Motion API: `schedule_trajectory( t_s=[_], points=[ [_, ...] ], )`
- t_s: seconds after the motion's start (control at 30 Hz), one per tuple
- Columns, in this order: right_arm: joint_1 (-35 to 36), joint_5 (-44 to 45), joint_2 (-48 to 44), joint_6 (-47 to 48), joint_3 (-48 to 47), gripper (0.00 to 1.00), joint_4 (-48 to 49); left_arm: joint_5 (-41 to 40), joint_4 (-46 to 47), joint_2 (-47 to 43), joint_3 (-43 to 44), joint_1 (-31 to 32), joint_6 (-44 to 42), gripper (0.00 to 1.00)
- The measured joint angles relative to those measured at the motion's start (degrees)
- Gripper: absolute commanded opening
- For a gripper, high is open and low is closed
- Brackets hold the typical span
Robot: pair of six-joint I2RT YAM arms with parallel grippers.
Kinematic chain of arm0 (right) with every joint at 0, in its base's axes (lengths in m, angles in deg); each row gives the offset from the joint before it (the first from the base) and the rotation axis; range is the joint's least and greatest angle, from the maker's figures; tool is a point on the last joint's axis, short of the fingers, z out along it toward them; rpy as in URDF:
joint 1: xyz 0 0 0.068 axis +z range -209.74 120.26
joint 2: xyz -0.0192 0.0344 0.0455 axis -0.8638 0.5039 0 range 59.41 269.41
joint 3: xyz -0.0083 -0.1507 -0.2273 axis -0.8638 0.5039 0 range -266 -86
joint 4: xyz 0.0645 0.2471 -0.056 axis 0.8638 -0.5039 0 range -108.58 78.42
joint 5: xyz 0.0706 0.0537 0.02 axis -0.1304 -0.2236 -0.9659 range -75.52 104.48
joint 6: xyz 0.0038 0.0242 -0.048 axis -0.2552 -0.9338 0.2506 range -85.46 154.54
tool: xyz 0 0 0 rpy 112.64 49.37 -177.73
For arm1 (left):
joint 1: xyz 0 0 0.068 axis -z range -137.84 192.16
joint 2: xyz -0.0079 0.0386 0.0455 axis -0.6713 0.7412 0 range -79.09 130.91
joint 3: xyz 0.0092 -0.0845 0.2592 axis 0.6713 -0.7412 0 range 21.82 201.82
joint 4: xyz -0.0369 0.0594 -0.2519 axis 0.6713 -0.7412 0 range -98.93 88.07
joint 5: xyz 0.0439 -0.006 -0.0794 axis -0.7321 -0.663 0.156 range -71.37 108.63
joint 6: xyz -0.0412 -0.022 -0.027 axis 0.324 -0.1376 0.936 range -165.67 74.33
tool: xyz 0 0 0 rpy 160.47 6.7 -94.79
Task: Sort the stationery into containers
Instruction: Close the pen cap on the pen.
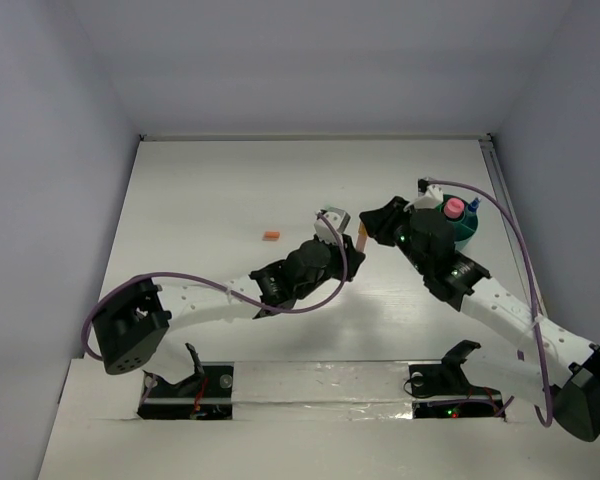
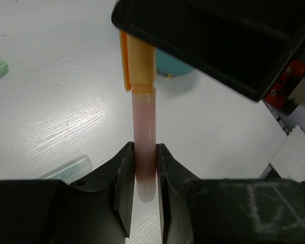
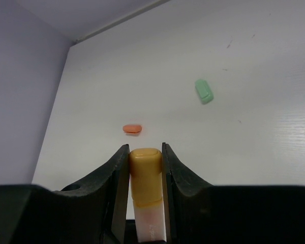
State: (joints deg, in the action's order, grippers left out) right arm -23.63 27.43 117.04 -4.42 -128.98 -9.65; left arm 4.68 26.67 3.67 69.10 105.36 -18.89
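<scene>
Held the salmon marker [image 2: 144, 127] clear of the worktop [image 1: 210, 190] by both ends, barrel tip clamped tight in the left hand [image 2: 145, 155] and orange cap [image 3: 145, 165] clamped in the right hand [image 3: 145, 152], likely as a handover towards the teal tub [image 1: 468, 238] beside the right arm.

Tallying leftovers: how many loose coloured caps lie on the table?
2: an orange cap left of the held marker; a green cap, visible only in wrist views. Others may be hidden.
</scene>
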Motion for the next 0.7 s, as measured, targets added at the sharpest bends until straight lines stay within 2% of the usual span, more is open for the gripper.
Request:
schedule_trajectory(
  t_s=[0.7],
  points=[
    [0.63, -0.28, -2.36, -0.61, 3.72, 0.01, 3.06, 0.09, -1.33, -0.11, 0.96, -0.35, -1.81, 0.0]
  ],
)
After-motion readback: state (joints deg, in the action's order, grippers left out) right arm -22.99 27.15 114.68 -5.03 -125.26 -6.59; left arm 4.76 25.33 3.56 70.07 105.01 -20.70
